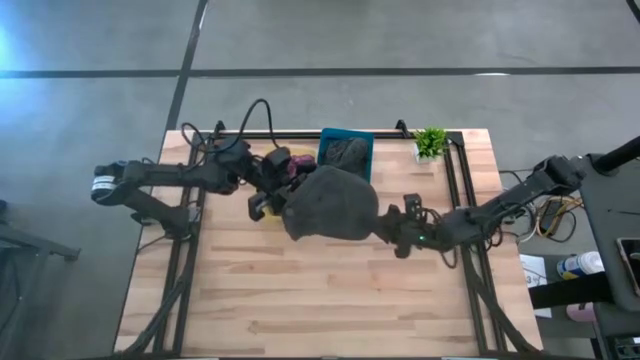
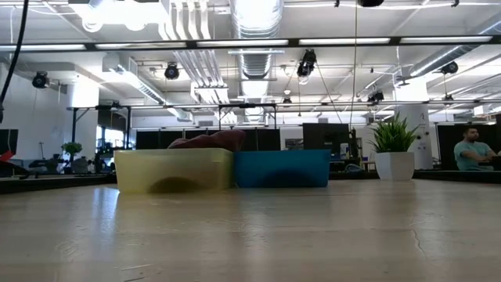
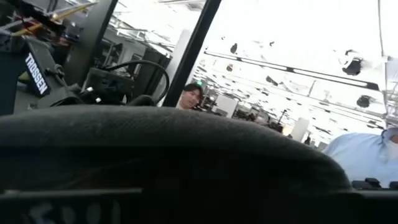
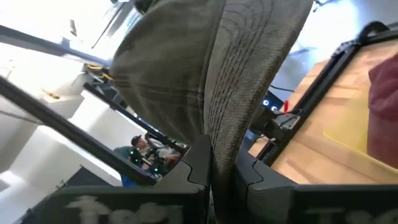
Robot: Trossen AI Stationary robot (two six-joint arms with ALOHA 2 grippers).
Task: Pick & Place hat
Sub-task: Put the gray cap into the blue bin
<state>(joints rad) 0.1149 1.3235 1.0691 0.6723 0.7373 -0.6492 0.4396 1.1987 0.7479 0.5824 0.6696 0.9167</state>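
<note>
1 hat (image 1: 332,205) (2 grippers holding).

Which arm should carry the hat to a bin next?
Probably the right. The right gripper pinches the hat, lifted above the table. The left gripper sits at its other edge, grip unclear.

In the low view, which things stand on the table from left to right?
Yellow bin → blue bin → potted plant.

Hat (image 1: 332,204) between both arms, bins (image 1: 345,152) behind, plant (image 1: 430,141) rightward.
</note>
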